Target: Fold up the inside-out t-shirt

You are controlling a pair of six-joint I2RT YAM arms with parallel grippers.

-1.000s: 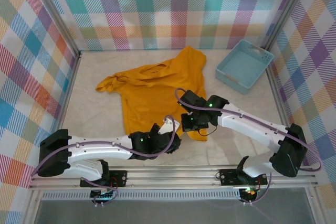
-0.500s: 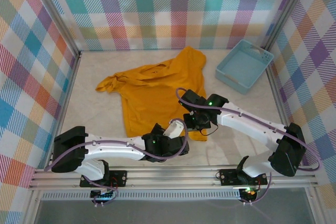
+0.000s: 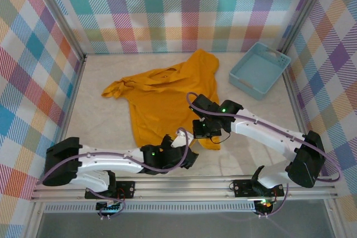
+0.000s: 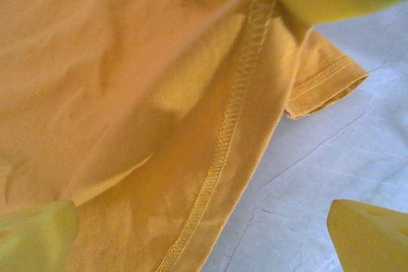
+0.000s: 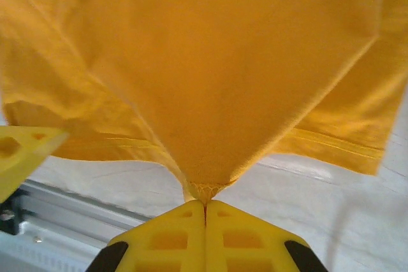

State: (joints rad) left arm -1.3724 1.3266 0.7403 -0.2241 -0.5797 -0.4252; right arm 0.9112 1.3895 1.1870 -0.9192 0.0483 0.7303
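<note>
The right gripper [image 5: 204, 204] is pinching the shirt [image 5: 210, 62]. Its tips are pressing together on a small peak of cloth, and the fabric is fanning out from that point like a tent. The left gripper [image 4: 201, 221] is standing spread wide just beside it. One finger is showing over the cloth and the other over bare table [image 4: 331, 157], with the stitched hem running between them and nothing gripped. Whether it is touching the cloth I cannot tell.

From above, both grippers, right [image 3: 203, 132] and left [image 3: 185, 140], are meeting at the near edge of the shirt [image 3: 162, 93]. The shirt is lying rumpled across the middle of the table [image 3: 100, 121], with one part bunching to the left and another reaching toward the far wall. The basket [image 3: 245, 86] is sitting well apart at the far right.

The shirt is looking light, soft and limp. A single pinch is likely dragging it into a cone, so it is wanting two holds spaced along the hem or at hem corners, where the double stitching is giving the fingers something firmer. It is neither fragile nor slippery, though it may be sliding easily over the smooth table.

Count: one shirt, one basket, two grippers.
</note>
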